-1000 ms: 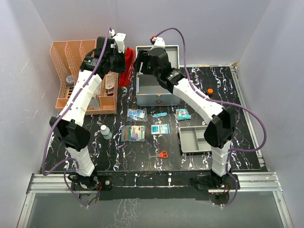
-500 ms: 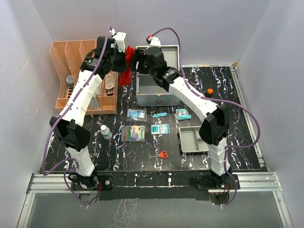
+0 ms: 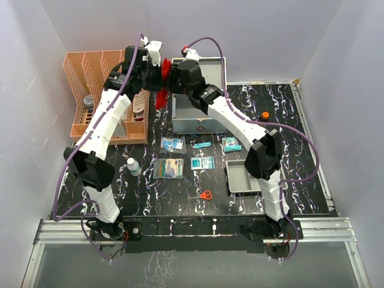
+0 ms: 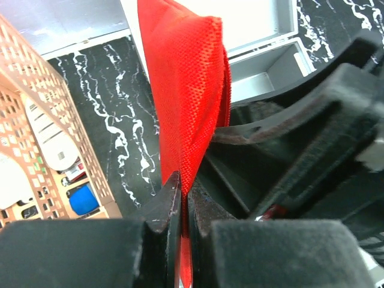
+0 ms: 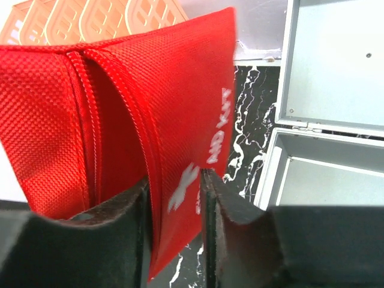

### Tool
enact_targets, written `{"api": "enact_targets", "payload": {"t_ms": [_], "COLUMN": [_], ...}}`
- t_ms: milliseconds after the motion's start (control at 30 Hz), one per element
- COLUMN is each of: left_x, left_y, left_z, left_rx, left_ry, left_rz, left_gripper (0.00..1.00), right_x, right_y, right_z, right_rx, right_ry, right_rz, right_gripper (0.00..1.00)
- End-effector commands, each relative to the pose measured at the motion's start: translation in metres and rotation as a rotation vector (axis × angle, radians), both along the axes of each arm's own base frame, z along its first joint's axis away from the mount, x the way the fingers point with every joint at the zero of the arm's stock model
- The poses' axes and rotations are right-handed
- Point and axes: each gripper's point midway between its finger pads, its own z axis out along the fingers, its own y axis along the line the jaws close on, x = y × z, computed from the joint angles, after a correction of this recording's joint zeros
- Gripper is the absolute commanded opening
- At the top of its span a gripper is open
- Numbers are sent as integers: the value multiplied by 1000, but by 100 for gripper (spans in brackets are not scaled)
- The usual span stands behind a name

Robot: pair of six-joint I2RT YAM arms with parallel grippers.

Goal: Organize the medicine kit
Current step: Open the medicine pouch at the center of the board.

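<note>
Shows a red pouch (image 4: 186,90) held up in the air just left of the medicine kit (image 3: 201,127), above the dark marbled desk (image 3: 300,150). Pinched from below along one edge by the left gripper (image 4: 180,191), pressed tight on the fabric. Not yet clamped by the right gripper (image 5: 174,180), still closing on both faces of the pouch beside the white lettering.

Shows the medicine kit at back centre of the desk: silver-grey, open, with the lid (image 3: 211,65) raised behind and the inside looking bare. Shows, loose in front of it, flat packets (image 3: 169,168), small red scissors (image 3: 206,195), a white bottle (image 3: 132,166) and a grey divided tray (image 3: 231,180). Shows an orange rack (image 3: 90,78) at back left.

Judged to be a handover of the pouch, or a two-gripper carry toward the open case. To do it well:

- Hold one grip firm before loosening the other, never both at once.
- Avoid pulling apart and stretching the soft mesh.
- Lift high enough to pass the near wall of the case.
- Lower flat inside, away from the hinge.
- Expect sagging and folding on release, so set down rather than drop.
- Mind the crowding of the two wrists, very close together here.
</note>
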Motion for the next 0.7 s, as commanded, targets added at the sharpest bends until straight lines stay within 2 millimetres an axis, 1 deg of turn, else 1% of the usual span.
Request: {"api": "enact_targets", "payload": {"t_ms": [0, 100, 133, 167, 267, 433, 500, 600, 667], "left_x": [-12, -12, -12, -11, -2, 17, 22, 27, 29], "left_y": [-18, -19, -18, -16, 2, 50, 67, 80, 87], "left_z": [32, 30, 31, 29, 23, 14, 16, 21, 24], "left_rx": [-78, -83, -79, -68, 22, 279, 382, 483, 532], "left_ry": [-61, -56, -59, -62, -84, -154, -193, -232, -251], "left_rz": [-45, -42, -39, -32, 36, 183, 216, 235, 247], "left_gripper": [0, 0, 0, 0, 0, 0, 0, 0, 0], "right_x": [2, 2, 3, 2, 1, -3, -4, -3, -2], "right_y": [2, -1, -3, -5, -16, -34, -39, -45, -45], "right_z": [31, 30, 29, 28, 29, 31, 30, 24, 22], "right_rx": [41, 31, 25, 15, -16, -69, -82, -84, -82], "right_ry": [-67, -65, -64, -63, -64, -71, -67, -52, -45], "right_rz": [-27, -41, -49, -57, -88, -133, -143, -155, -154], "right_gripper": [21, 2, 0, 0, 0, 0, 0, 0, 0]}}
